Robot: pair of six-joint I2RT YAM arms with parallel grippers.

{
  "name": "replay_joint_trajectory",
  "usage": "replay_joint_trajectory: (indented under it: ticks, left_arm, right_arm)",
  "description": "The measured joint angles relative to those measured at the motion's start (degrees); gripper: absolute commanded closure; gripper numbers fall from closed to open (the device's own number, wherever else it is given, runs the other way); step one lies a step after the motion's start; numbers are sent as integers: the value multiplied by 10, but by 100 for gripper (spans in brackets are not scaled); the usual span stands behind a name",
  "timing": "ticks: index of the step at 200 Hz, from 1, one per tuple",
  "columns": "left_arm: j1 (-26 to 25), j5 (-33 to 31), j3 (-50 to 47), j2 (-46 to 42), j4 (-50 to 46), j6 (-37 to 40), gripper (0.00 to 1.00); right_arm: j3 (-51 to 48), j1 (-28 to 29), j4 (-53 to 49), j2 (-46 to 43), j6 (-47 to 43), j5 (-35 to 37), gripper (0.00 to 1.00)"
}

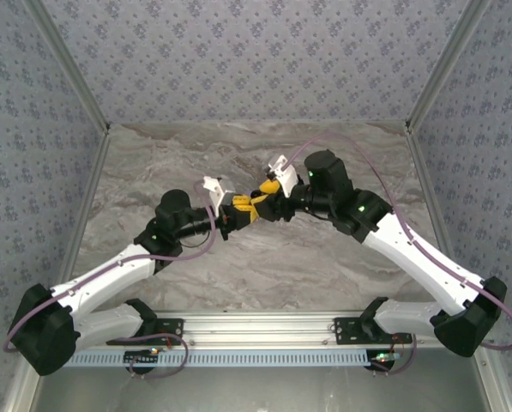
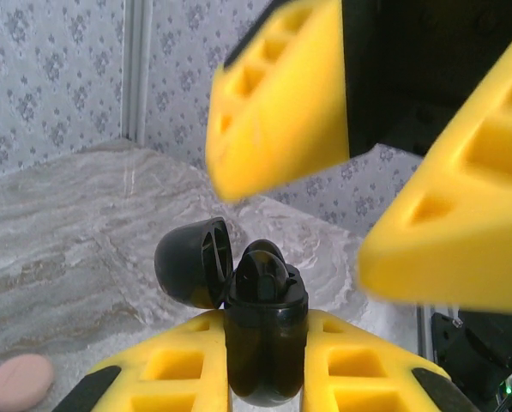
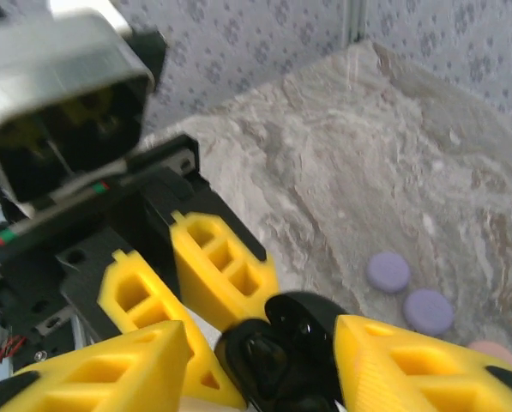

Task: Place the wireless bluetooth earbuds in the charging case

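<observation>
here, charging case (image 2: 264,352) sits clamped in left claw (image 2: 262,328).

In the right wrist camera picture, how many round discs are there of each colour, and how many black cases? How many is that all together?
lilac discs: 2
pink disc: 1, partly behind a yellow finger
black charging case: 1
Total: 4

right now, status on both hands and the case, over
Left hand shut on the charging case, lid open. Right hand open, straddling its top. Black earbud seems seated inside. Lilac discs lie well aside.
</observation>
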Motion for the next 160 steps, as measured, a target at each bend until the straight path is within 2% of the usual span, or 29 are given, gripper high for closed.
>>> replay_joint_trajectory:
  ticks: [45, 73, 93, 119, 160]
  left_arm:
    - [0, -11, 0, 0, 44, -10, 100]
    - [0, -23, 0, 0, 75, -14, 100]
    - [0, -30, 0, -1, 96, -14, 100]
    - [0, -29, 0, -1, 109, -14, 100]
    - [0, -26, 14, 0, 123, -14, 100]
  right_arm:
    - [48, -54, 2, -23, 34, -46, 20]
    - [50, -104, 2, -32, 69, -76, 12]
    - [36, -143, 23, -32, 111, -120, 0]
    - [21, -155, 48, -18, 162, -181, 0]
    - [19, -131, 63, 18, 193, -237, 0]
